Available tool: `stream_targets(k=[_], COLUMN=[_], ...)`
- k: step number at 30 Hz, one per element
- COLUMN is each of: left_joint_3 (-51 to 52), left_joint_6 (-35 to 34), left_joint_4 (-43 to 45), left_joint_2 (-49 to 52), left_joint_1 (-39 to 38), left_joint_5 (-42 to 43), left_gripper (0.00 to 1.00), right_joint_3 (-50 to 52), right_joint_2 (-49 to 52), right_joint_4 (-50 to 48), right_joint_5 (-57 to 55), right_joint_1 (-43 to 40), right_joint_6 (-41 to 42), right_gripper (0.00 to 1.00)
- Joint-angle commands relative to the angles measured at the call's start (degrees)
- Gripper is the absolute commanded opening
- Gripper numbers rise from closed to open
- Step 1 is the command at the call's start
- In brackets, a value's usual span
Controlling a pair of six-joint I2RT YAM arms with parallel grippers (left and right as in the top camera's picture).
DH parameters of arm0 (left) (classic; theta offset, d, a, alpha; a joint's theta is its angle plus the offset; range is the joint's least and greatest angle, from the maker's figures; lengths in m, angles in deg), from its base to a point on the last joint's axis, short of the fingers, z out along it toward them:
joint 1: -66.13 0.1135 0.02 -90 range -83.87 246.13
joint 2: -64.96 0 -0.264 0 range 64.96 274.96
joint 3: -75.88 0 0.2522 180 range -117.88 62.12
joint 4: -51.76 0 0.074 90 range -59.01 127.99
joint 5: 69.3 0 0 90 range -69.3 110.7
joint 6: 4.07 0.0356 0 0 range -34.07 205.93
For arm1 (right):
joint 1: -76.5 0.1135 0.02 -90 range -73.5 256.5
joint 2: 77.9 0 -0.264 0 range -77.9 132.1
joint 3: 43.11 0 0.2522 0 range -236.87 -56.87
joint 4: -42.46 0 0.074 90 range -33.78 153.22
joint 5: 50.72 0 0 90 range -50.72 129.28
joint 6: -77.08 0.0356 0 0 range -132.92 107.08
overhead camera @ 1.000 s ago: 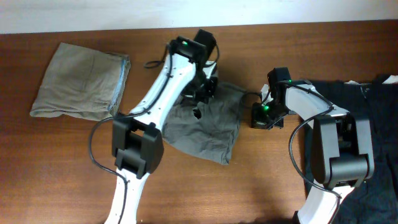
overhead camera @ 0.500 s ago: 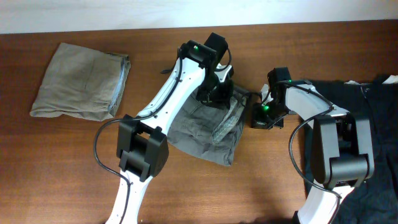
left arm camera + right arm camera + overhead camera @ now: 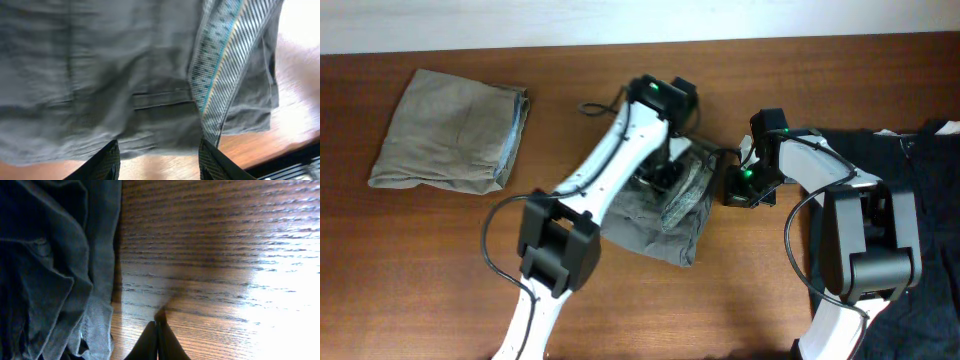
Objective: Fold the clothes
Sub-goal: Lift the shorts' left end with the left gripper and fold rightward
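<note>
The grey shorts (image 3: 645, 215) lie crumpled at the table's middle, their right edge turned over so the striped waistband lining (image 3: 685, 195) shows. My left gripper (image 3: 668, 172) hovers low over them. In the left wrist view its fingers (image 3: 160, 165) are spread open with nothing between them, and the grey cloth (image 3: 100, 75) and striped lining (image 3: 220, 65) lie just beyond. My right gripper (image 3: 745, 185) is shut and empty, its tips (image 3: 159, 325) on bare wood just right of the shorts. Dark cloth (image 3: 45, 270) fills the left of that view; I cannot tell which garment it is.
Folded khaki-beige shorts (image 3: 450, 130) lie at the back left. A black garment (image 3: 920, 200) is heaped at the right edge, partly under the right arm's base. The wooden table (image 3: 770, 290) shows bare along the front.
My left arm has moved right and nearer, dragging the shorts' right edge over itself so the striped lining now shows. The right arm has not moved.
</note>
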Motion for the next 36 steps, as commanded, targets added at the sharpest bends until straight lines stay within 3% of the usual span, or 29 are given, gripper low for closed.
stream_targets(k=[1,4,5,7,8,12,18,20,23,26,27,32,36], left_joint_3=[4.37,6.32,6.32,6.32,6.29,4.09,1.68,1.66,-1.29,-8.11,-11.13,-10.54,-9.16], left_joint_6=[3.56,3.32,3.32,3.32,3.32,3.30,3.28,3.30,2.14,1.77,1.79,1.81,1.88], left_joint_4=[0.39,0.94,0.94,0.94,0.90,-1.70,-3.78,-3.80,-3.80,-3.74,-3.54,3.08,3.43], left_joint_2=[0.11,0.11,0.09,0.09,0.09,0.02,-0.13,-0.13,-0.79,-3.21,-3.89,-3.82,-3.82], left_joint_1=[-2.91,-3.69,-3.72,-3.72,-3.72,-3.69,-3.78,-3.78,-1.46,3.65,7.02,16.98,21.90], left_joint_5=[-3.98,-3.98,-3.96,-3.54,-1.66,11.39,16.90,16.83,16.85,12.72,8.22,6.78,7.17], left_gripper=[0.51,0.50,0.42,0.06,0.00,0.00,0.00,0.24,0.33,0.43,0.50,0.57,0.58], right_joint_3=[1.81,1.81,1.81,1.81,1.81,1.81,1.81,1.81,1.16,-4.46,-8.17,-12.98,-12.98], right_joint_2=[1.11,1.11,1.11,1.11,1.11,1.11,1.11,1.11,1.07,-0.55,-2.64,-4.90,-1.70], right_joint_4=[-0.15,-0.15,-0.17,-0.15,-0.15,-0.17,-0.15,-0.13,0.79,6.58,8.81,7.28,4.26], right_joint_5=[-1.86,-1.86,-1.86,-1.86,-1.86,-1.88,-1.86,-1.86,-1.60,1.90,7.72,9.62,2.19], right_joint_1=[0.26,0.26,0.26,0.26,0.26,0.26,0.26,0.28,-0.46,-2.73,-2.54,2.67,6.40], right_joint_6=[0.50,0.50,0.50,0.48,0.50,0.50,0.50,0.50,0.46,-4.66,-11.32,-12.72,-8.57], right_gripper=[0.05,0.06,0.05,0.05,0.05,0.05,0.05,0.05,0.06,0.18,0.29,0.50,0.52])
